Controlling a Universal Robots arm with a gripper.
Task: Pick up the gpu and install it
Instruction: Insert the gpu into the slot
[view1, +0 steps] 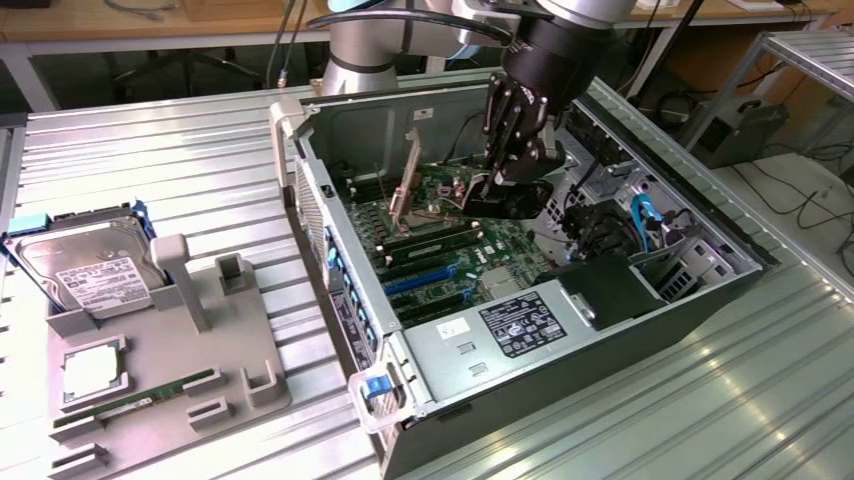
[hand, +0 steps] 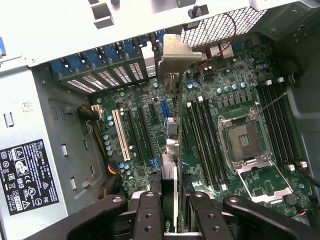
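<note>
Black robot gripper (hand: 174, 206) clamps the thin gpu card (hand: 172, 150) with silvery end bracket (hand: 176, 52), holding it edge-down over the green motherboard (hand: 142, 170), apparently lined up for seating.

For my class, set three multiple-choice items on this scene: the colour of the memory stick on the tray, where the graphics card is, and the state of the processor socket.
1. What colour is the memory stick on the tray?
A green
B red
C white

2. Where is the graphics card?
A on the tray
B in the gripper, over the motherboard
C on the table

3. The processor socket is:
A covered by a fan
B open, with its frame lifted
C sealed under a lid

Answers:
1 A: the stick lying on the tray is green.
2 B: the card stands edge-on in the gripper's grip inside the computer case.
3 B: the hinged frame is swung off the bare socket.
</note>
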